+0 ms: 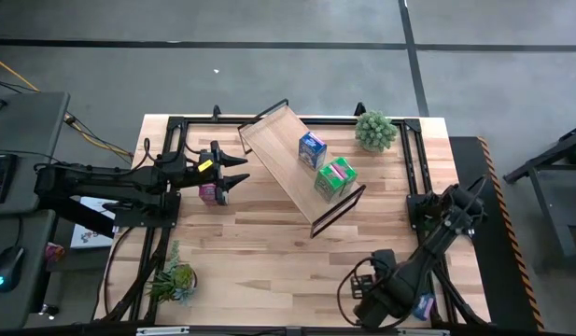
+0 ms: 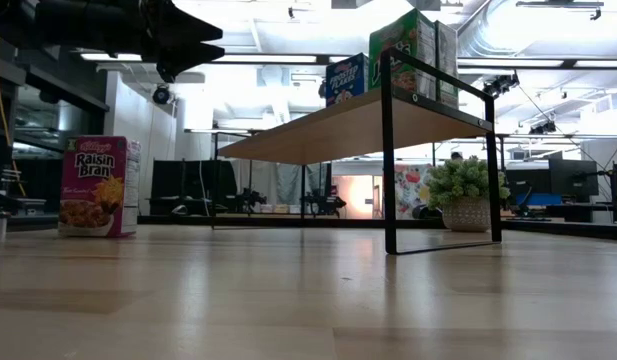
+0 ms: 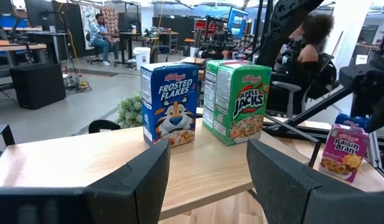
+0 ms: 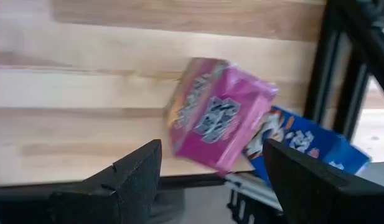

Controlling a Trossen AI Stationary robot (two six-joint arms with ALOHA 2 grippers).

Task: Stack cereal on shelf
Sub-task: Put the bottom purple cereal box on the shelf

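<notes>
Left pincer point(image 1: 239, 173) gapes just off the shelf point(image 1: 278, 154) end, nothing between.

— What sort of place is this?
— An open-plan lab or workshop: bare ceiling ducts point(image 2: 488, 30), desks with monitors point(image 2: 573, 180) at three o'clock, a seated person point(image 3: 104, 37) at eleven, a concrete floor point(image 1: 269, 75).

A light-wood shelf point(image 1: 286, 154) with thin black frame ends lies diagonally across the upper middle of the high view. On it stand a blue Frosted Flakes box point(image 1: 312, 148) and, beside it, green Apple Jacks boxes point(image 1: 335, 177), all upright. A pink Raisin Bran box point(image 2: 98, 186) stands upright on the tabletop at centre left. At lower right, a tilted pink box point(image 4: 220, 113) overlaps a blue one point(image 4: 304, 144).
</notes>
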